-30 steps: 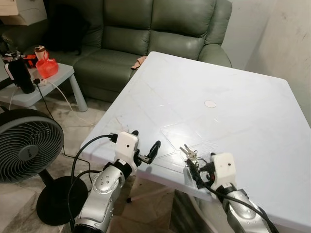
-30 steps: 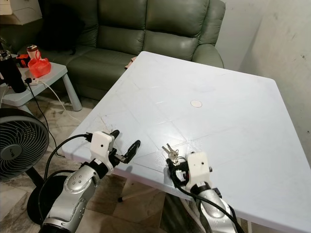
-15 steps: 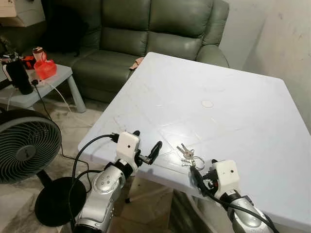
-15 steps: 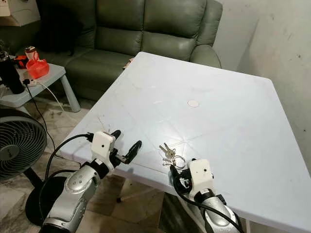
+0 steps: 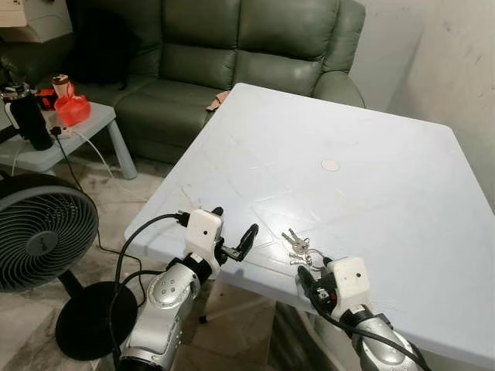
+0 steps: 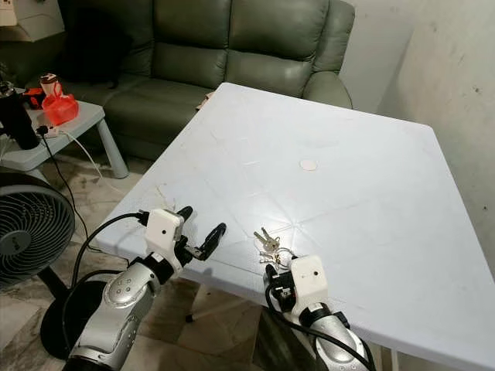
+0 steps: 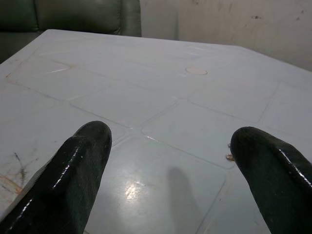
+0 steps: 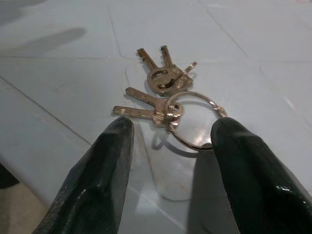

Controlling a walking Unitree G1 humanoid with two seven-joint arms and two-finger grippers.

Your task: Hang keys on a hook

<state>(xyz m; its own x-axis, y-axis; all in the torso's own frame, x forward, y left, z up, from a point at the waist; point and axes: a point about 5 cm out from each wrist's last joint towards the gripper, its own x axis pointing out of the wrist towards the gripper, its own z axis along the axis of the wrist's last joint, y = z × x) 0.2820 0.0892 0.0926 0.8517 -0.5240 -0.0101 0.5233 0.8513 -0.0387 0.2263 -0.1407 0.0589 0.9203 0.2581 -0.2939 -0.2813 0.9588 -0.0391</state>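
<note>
A bunch of keys [image 8: 166,92] on a metal ring is seen lying flat on the white table [image 5: 371,178], close to the near edge. The right gripper [image 8: 170,161] is held low just behind the bunch with its two black fingers [image 8: 105,161] spread apart; one fingertip is placed beside the blades of the nearer keys and the other touches or nearly touches the ring, and nothing is pinched between them. From the head camera the right arm's white wrist block [image 5: 346,280] is seen at the table's edge, just beside the keys [image 5: 298,247].

The left gripper [image 5: 240,246] is held at the near left edge of the table, its fingers [image 7: 80,161] spread wide with bare tabletop between them. A small round disc [image 5: 330,165] is set into the middle of the table.

Beyond the table a green sofa [image 5: 232,54] is seen, with a low side table [image 5: 69,127] carrying a red bag [image 5: 73,108] and a dark bottle [image 5: 31,120] to the left, and a floor fan [image 5: 42,232] nearer
</note>
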